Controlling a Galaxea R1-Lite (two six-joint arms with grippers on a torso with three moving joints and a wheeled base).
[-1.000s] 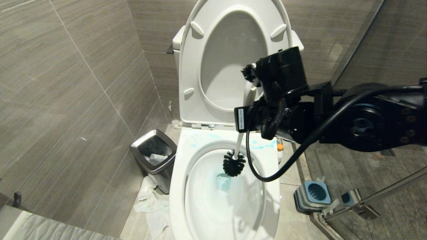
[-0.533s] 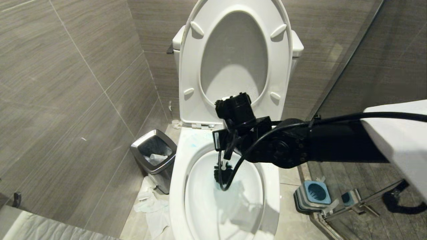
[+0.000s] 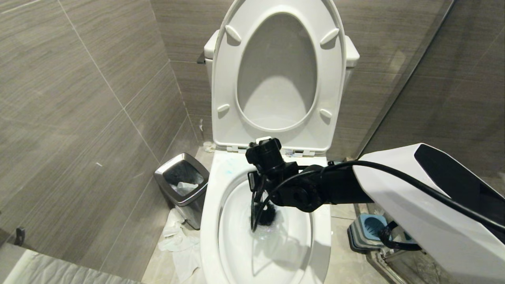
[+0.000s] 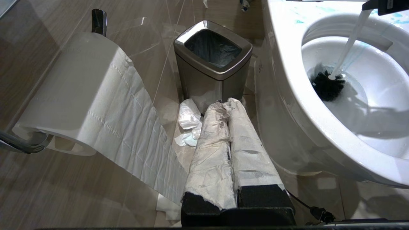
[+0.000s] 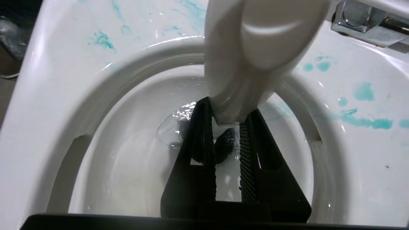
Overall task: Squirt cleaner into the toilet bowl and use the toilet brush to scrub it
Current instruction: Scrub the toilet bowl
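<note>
The right gripper (image 5: 227, 127) pinches the brush's (image 4: 329, 84) slim white handle, its dark head dipped in water at the bottom of the bowl (image 3: 209, 221). Blue cleaner streaks the bowl's rim; the seat (image 3: 225, 79) stands raised. Left of the bowl, a steel bin (image 3: 182, 189) stands on grey tile. The left gripper (image 4: 228, 105), pressed together, is wrapped in paper.

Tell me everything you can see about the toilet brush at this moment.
The toilet brush has a slim white handle of glossy plastic that widens to a rounded, flattened end, and a round head of dark bristles. It stands steeply tilted, head down. The head sits in the water at the bottom of the toilet bowl. The right gripper is shut on the handle near its flattened end. Nothing else touches it that I can see. Blue streaks of cleaner mark the bowl's rim near the handle.
</note>
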